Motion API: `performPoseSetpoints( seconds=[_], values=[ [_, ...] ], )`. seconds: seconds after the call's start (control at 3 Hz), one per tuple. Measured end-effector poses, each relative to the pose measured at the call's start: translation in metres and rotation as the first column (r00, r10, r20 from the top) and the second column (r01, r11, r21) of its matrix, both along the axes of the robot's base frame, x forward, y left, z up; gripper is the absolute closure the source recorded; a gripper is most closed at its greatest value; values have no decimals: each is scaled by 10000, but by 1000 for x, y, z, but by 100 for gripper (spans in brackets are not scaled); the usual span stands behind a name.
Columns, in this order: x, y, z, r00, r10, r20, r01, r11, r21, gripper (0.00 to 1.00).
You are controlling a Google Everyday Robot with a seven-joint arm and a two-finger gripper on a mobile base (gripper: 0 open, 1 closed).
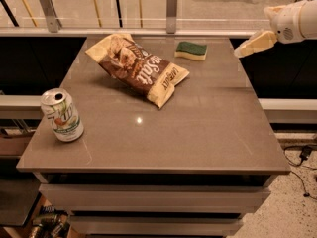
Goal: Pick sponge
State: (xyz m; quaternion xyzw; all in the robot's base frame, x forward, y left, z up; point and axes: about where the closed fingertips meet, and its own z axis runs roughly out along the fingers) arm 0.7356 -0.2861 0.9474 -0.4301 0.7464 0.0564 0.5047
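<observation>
The table (208,133) fills the middle of the frame. On it, the sponge (191,50) lies near the far edge, right of centre in the upper part of the frame. The chip bag (138,68) lies just left of the sponge and slightly nearer, apart from it, running from upper left to lower right. The can (63,115) stands upright near the table's left edge, well apart from both. The gripper (249,45) hangs at the upper right of the frame, beyond the table's right edge, right of the sponge.
</observation>
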Motion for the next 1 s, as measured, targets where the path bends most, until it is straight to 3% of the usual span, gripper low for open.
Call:
performPoseSetpoints(
  seconds=[1.0],
  values=[
    [33, 14, -32, 9955, 871, -379, -845, 9942, 658, 0]
  ],
)
